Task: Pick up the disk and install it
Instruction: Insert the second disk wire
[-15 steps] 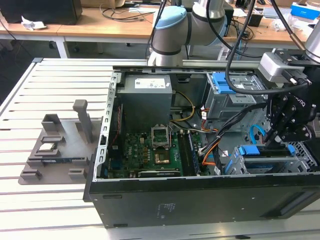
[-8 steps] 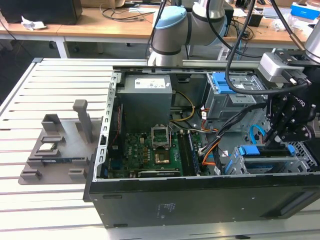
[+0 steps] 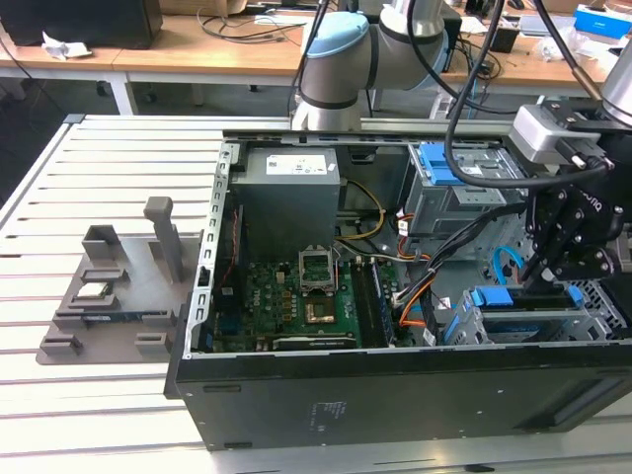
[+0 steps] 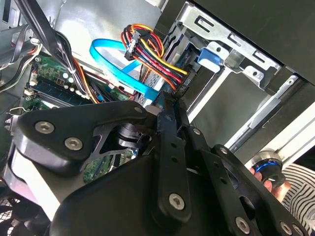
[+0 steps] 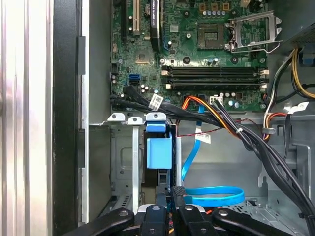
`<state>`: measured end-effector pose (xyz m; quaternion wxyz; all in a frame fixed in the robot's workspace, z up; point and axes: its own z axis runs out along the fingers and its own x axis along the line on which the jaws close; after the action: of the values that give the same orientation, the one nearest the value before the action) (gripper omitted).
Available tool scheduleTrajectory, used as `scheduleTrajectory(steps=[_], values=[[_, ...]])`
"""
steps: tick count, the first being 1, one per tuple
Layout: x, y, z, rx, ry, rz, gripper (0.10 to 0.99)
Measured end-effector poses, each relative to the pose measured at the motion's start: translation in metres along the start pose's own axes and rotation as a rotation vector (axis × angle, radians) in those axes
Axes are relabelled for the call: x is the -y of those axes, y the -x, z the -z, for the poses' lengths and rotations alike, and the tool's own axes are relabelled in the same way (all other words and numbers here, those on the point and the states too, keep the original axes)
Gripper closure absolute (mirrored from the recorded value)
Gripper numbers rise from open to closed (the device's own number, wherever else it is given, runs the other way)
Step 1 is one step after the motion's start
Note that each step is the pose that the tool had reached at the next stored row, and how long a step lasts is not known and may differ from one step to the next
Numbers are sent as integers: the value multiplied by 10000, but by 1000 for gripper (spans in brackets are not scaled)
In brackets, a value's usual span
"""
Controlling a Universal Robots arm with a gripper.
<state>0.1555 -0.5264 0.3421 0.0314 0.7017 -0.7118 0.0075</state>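
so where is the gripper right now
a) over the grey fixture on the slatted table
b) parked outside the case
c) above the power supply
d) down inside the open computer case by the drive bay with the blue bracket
d: in the exterior view the gripper reaches into the open computer case at the drive bay, right above the blue bracket.

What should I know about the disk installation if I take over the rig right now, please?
Gripper: at the drive cage inside the open computer case, right at the end of the disk; open or shut, cannot tell.
Disk: edge-on in a cage slot, blue bracket showing.
Done: disk is off the table and in the cage.
Left: full seating is not confirmed from these views.
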Motion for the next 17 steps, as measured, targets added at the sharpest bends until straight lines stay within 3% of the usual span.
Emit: scheduleTrajectory(steps=[7, 10, 12, 15, 17], values=[[2, 0, -61, -5, -3, 0, 925], [2, 0, -50, -15, -1, -1, 788], [-1, 4, 29, -14, 0, -1, 788], [-8, 47, 216, -32, 0, -1, 788], [-13, 72, 349, -40, 0, -2, 871]])
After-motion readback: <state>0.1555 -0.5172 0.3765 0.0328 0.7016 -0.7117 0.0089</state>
